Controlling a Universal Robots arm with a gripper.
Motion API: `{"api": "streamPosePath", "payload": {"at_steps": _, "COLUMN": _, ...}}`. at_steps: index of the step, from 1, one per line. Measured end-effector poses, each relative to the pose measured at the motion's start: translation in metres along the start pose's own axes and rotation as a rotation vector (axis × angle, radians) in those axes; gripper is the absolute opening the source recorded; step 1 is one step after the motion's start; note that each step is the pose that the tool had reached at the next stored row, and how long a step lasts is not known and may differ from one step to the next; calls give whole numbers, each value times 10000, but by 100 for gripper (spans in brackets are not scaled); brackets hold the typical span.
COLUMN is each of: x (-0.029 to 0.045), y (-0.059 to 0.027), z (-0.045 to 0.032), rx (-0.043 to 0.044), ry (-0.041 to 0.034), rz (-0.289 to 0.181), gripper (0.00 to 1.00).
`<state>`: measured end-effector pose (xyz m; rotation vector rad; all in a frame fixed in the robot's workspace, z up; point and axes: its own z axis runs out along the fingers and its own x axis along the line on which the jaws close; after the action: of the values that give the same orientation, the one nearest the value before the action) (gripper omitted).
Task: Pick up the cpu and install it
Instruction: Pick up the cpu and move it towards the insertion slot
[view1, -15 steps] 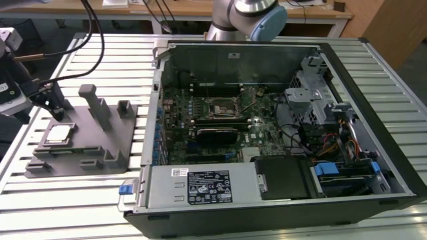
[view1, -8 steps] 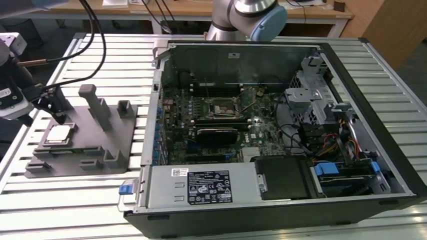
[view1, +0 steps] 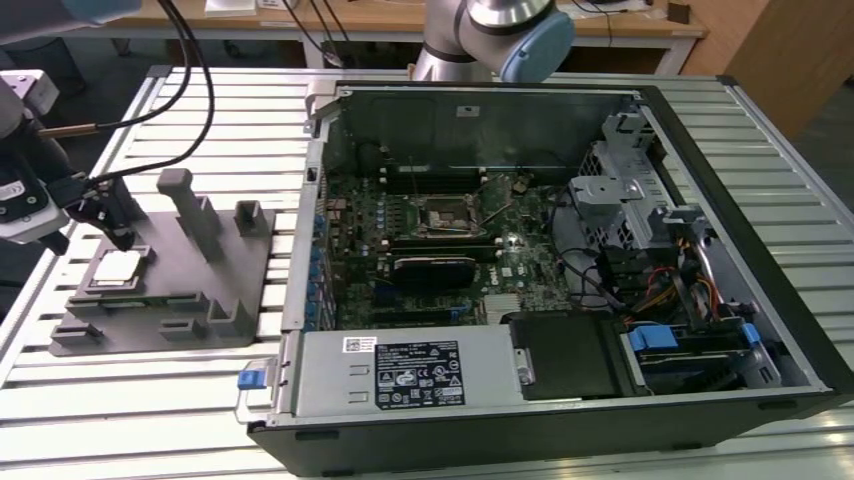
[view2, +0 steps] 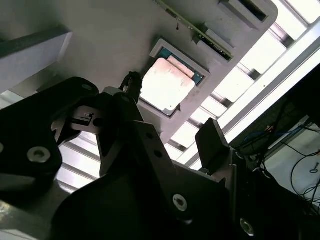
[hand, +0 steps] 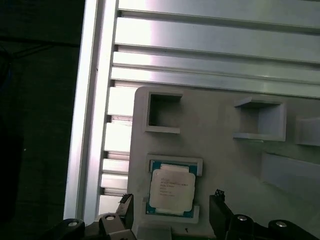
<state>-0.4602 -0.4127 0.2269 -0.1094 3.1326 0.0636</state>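
First wrist view: gripper (hand: 171, 199) jaws wide, empty, just above cpu (hand: 171, 192) in fixture (hand: 225, 165). Prob light, stiff, fragile; grip opposite edges.

Silver cpu (hand: 171, 189), grey block (view1: 174, 300), black case (view1: 534, 435).
The cpu's top is silver-grey with a teal border. The claw (hand: 172, 202) is black. The counter (view1: 134, 410) is pale metal, striped with dark grooves. The case holds a dark green board (view1: 350, 215) and a blue clip (view1: 254, 380).

Open computer case (view1: 534, 125) beside grey fixture block (view1: 200, 292).
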Motion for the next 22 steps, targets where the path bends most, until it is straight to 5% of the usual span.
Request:
{"api": "streamPosePath", "payload": {"at_steps": 5, "x": 1, "y": -3, "z": 73, "rx": 35, "ry": 3, "rz": 155, "gripper": 70}}
{"api": "streamPosePath", "payload": {"at_steps": 10, "x": 1, "y": -6, "z": 132, "rx": 43, "ry": -23, "rz": 835, "gripper": 70}}
{"api": "streamPosePath", "payload": {"at_steps": 15, "x": 2, "y": -9, "z": 214, "rx": 64, "ry": -2, "rz": 857, "gripper": 70}}
{"api": "streamPosePath", "payload": {"at_steps": 22, "x": 0, "y": 21, "z": 281, "rx": 269, "ry": 58, "rz": 968, "gripper": 70}}
